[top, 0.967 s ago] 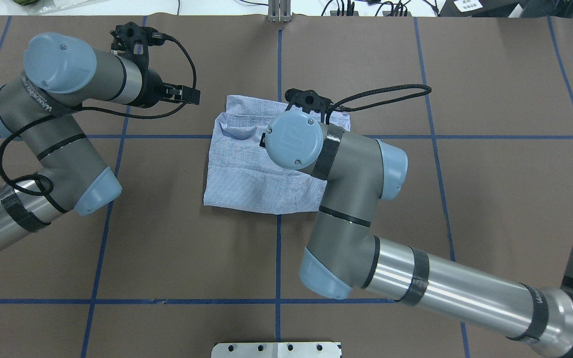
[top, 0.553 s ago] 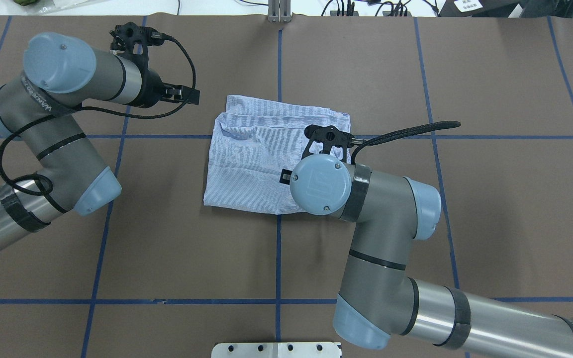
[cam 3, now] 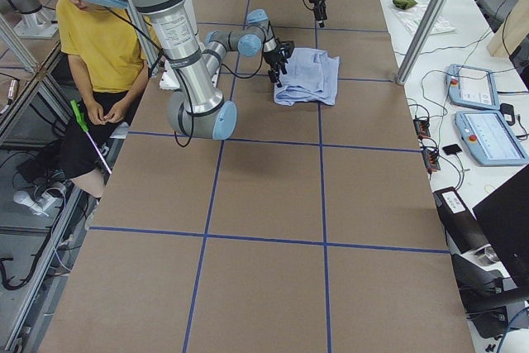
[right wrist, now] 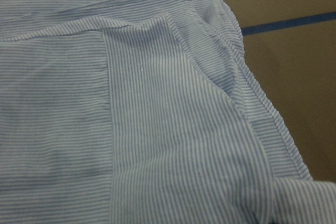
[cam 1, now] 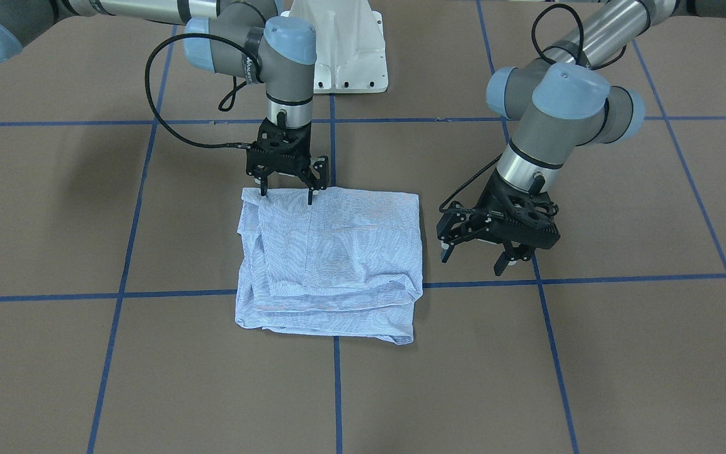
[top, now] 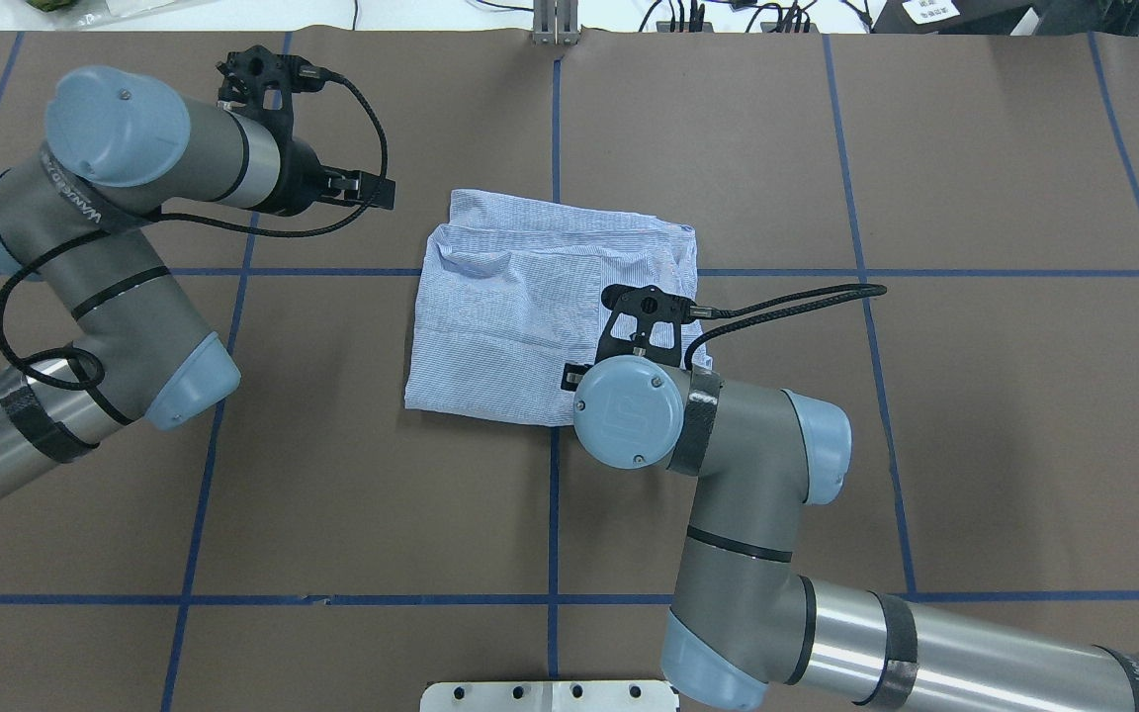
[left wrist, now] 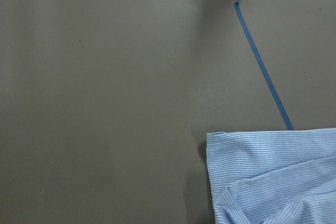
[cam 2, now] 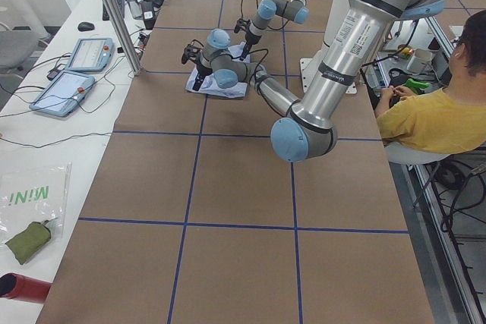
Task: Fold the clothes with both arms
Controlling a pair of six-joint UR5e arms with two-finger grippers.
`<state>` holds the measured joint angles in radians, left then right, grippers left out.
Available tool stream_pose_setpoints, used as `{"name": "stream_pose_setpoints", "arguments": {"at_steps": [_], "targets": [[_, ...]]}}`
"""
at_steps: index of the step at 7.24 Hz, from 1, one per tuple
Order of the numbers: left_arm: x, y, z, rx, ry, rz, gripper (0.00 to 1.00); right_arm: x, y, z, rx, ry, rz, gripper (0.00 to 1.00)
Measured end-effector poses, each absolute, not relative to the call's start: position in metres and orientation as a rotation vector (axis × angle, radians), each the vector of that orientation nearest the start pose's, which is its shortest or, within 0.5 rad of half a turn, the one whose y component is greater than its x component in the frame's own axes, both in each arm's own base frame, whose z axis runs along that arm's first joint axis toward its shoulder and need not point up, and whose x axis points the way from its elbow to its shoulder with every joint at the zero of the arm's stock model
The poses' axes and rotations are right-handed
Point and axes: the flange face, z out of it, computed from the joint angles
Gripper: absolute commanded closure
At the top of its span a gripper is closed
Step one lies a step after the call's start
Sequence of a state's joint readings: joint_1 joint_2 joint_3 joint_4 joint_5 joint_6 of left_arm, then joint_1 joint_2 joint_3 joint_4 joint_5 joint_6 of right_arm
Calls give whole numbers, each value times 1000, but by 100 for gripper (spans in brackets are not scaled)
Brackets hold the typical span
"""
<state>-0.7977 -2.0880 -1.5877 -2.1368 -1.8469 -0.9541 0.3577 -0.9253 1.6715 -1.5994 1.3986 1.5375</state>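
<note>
The shirt (cam 1: 331,265) lies folded small in the middle of the desk, far from every corner. The right claw (cam 1: 287,195) is wide open at the shirt's robot-side edge, holding nothing. The left claw (cam 1: 473,261) beside the shirt is open and empty. Little folding looks left.

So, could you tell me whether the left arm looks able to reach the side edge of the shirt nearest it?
Probably yes. The left gripper hangs open just beside the shirt, with only bare table between them. The right gripper is at the shirt's robot-side edge, off that path.
</note>
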Motion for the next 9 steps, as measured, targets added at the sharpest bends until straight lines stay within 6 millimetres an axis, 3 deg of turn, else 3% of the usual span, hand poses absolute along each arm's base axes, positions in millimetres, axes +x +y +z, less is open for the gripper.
{"name": "stream_pose_setpoints", "arguments": {"at_steps": [4, 7, 9], "targets": [[398, -558, 291, 516, 987, -11, 0, -589, -390, 282, 337, -607, 361, 0], [398, -558, 291, 516, 988, -11, 0, -592, -391, 276, 353, -677, 367, 0], [396, -557, 288, 517, 995, -16, 0, -580, -396, 259, 354, -725, 368, 0]]}}
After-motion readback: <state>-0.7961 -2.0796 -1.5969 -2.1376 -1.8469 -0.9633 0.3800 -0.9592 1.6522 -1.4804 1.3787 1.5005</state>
